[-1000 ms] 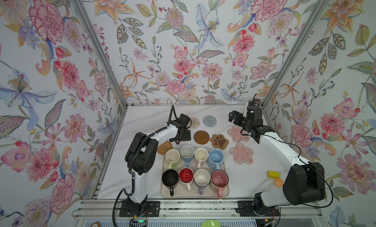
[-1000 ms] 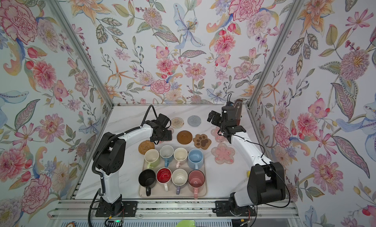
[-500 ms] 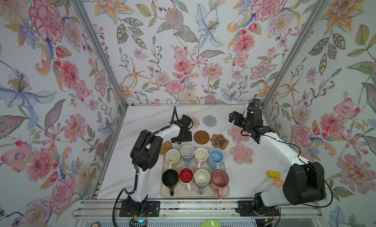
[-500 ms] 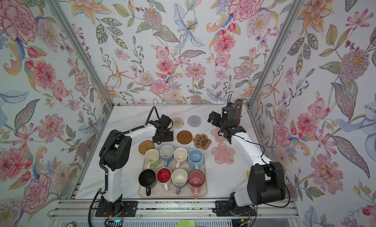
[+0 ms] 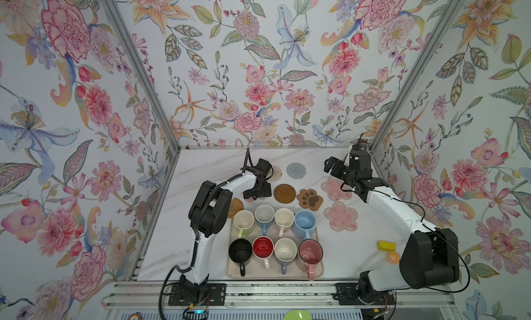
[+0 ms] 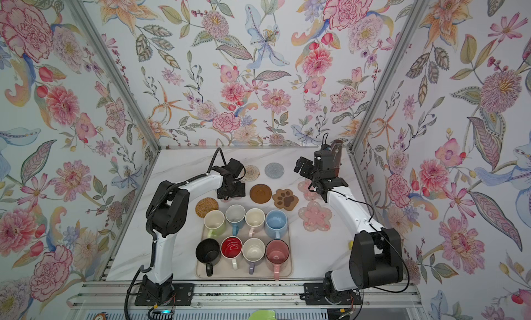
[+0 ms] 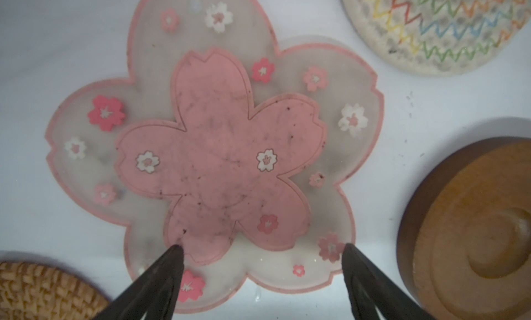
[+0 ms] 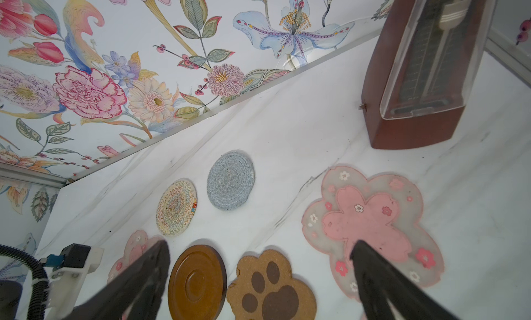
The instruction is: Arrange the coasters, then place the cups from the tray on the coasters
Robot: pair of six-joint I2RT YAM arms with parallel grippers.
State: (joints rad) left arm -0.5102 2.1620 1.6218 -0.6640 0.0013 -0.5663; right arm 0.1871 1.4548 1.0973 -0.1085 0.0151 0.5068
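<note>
The left gripper (image 7: pixel 261 246) hangs low over a pink flower coaster (image 7: pixel 218 149) with its jaws spread and nothing held. Its tips sit above the flower's near petals; whether they touch it cannot be told. That flower lies flat on the marble table (image 5: pixel 201 172), its edge clear of three neighbours. These are the beige woven round (image 7: pixel 431 31) far-right of it, the brown disc (image 7: pixel 474 232) to its right and the tan rattan round (image 7: pixel 43 289) near-left. Only thin strips of bare marble part them.

The right gripper (image 8: pixel 258 244) is raised over the far right, jaws wide and empty, above a second flower coaster (image 8: pixel 370 226). A third flower coaster (image 5: pixel 340 216) lies nearer. The paw coaster (image 5: pixel 309 199) and the grey-blue woven round (image 5: pixel 296 170) lie between the arms.

The tray (image 5: pixel 275 275) sits near the middle with all eight cups on it in two rows, from the light green cup (image 5: pixel 243 221) to the pink cup (image 5: pixel 310 251). The widest open marble is at the far left. Right of the tray there is room as far as a yellow block (image 5: pixel 386 245). A metronome (image 8: pixel 416 74) fills the far right corner.
</note>
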